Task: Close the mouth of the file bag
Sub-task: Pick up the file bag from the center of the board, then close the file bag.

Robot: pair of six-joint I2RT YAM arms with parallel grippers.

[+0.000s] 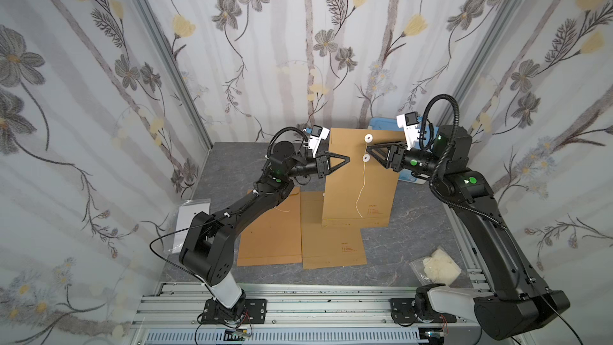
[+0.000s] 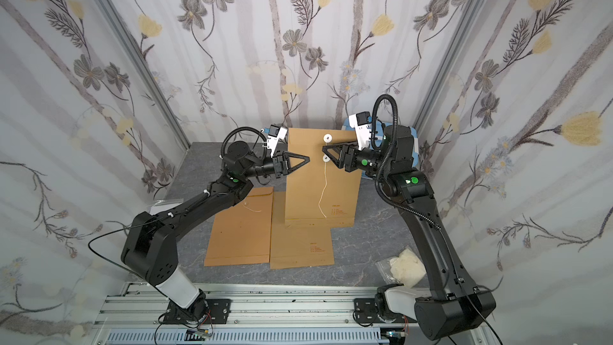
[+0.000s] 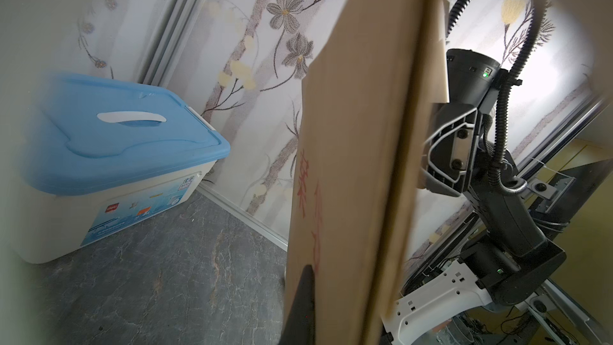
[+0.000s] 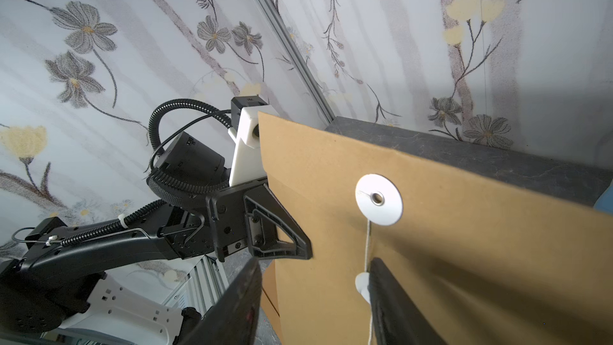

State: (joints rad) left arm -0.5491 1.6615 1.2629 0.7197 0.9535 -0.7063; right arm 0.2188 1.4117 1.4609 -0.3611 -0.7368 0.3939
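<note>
My left gripper point(image 1: 347, 159) pinches the file bag point(image 1: 374, 194) by its edge; my right gripper point(image 1: 369, 150), jaws apart, points at its front.

Sticker point(image 3: 132, 217) on storage box point(image 3: 126, 147): red logo, seemingly "deli" (small, blurred)
File bag point(image 3: 351, 160): big red characters, cut off, unreadable
</note>
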